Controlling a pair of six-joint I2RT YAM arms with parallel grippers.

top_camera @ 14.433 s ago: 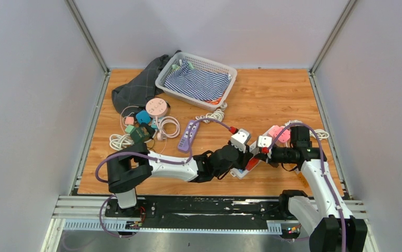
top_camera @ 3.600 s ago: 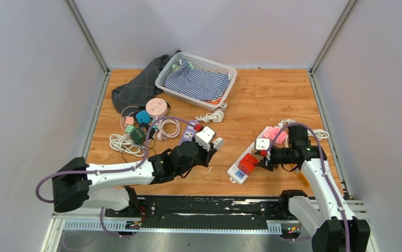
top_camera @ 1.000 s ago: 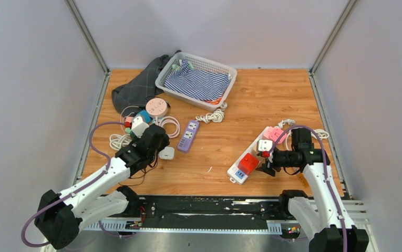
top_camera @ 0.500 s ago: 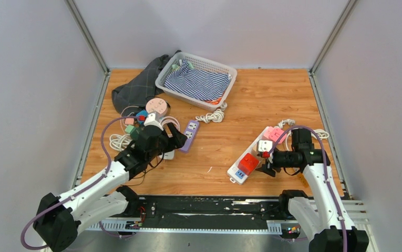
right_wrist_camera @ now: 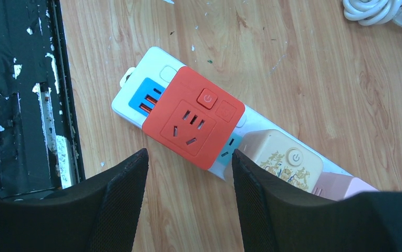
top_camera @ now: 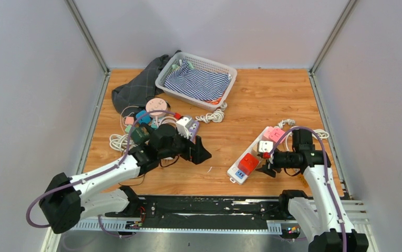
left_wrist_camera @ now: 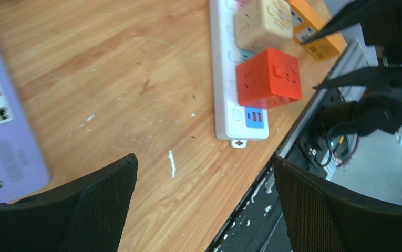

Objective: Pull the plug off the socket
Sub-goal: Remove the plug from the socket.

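Both hang empty, left wide open, right part open: right gripper [right_wrist_camera: 188,199], over the power strip [right_wrist_camera: 154,60], should squarely pinch its red plug [right_wrist_camera: 191,118] while left gripper [top_camera: 201,149] pins the strip.

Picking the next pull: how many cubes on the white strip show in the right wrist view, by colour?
Red cube: 1
Beige cube: 1
Pink cube: 1, partly hidden
Total: 3, all on the strip
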